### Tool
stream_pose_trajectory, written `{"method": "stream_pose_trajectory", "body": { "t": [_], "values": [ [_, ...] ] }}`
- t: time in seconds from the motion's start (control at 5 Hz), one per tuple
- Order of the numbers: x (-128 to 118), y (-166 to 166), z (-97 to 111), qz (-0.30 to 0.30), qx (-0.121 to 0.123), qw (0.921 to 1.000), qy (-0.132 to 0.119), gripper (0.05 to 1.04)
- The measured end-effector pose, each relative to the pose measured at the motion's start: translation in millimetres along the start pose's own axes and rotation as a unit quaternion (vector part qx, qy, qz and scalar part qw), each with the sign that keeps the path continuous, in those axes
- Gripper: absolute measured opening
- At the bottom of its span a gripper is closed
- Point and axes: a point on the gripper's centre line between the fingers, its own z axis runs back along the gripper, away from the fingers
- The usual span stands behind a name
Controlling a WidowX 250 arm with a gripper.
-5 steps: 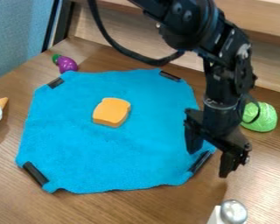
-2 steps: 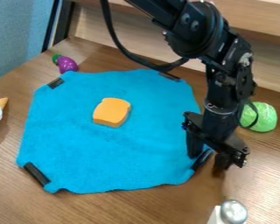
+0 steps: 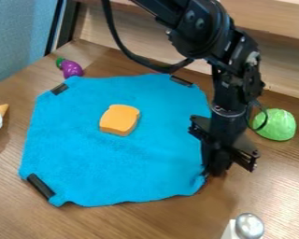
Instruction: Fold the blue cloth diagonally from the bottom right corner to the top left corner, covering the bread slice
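The arm was black throughout, with a bulky, rounded joint housing high above the pincer and two round caps on it. A thick black cable looped down its side; a thinner one curved just above the pincer. Pale marks dotted the segments, and a thin, light ring circled the wrist.

Even, bright illumination. Pale glare lies near the right edge of the table; soft shadow darkens its left edge.
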Motion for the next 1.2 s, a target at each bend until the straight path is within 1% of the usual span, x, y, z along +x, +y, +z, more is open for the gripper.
{"method": "stream_pose_trajectory", "body": {
  "t": [0.2, 0.4, 0.6, 0.8, 1.0, 1.2],
  "values": [
    [6, -3, 4, -0.011, -0.007, 0.9999, -0.006, 0.073],
    [19, -6, 17, -0.016, -0.014, 0.9995, -0.025, 0.062],
    [23, 11, 41, 0.007, -0.013, 0.9983, -0.056, 0.059],
    [15, 46, 58, 0.053, -0.008, 0.9962, -0.069, 0.059],
    [-1, 79, 70, 0.098, -0.01, 0.992, -0.079, 0.059],
    [-23, 118, 80, 0.152, -0.016, 0.9844, -0.086, 0.059]
  ]
}}
